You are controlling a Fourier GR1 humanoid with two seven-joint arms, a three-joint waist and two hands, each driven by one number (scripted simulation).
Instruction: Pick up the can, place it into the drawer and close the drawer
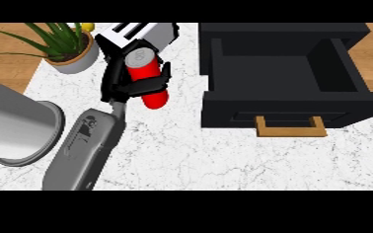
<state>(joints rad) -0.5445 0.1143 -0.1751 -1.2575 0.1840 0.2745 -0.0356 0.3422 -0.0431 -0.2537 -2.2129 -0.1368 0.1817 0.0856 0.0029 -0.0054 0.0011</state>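
Left hand: the left hand is wrapped round the can, with black fingers curled across its middle. The grey forearm comes in from the bottom-left of the head view.

Can: red body with a grey lid end, and the lid points toward the far side of the counter. It sits in the hand's grasp, left of the drawer and apart from it, so not in there yet. (Honestly can't tell if it's lifted off the counter or touching it.)

Drawer: the black drawer is pulled open on the right side, so you can look straight down into it. Its tan handle faces the near edge.

Counter: white marble top, with a strip of wood showing at far left.

Right hand: doesn't show anywhere in the view.

Other stuff: a potted plant stands at top left. A white and black appliance sits just behind the hand, partly hidden by it. A big grey round shape fills the left edge, and I can't say what it is.
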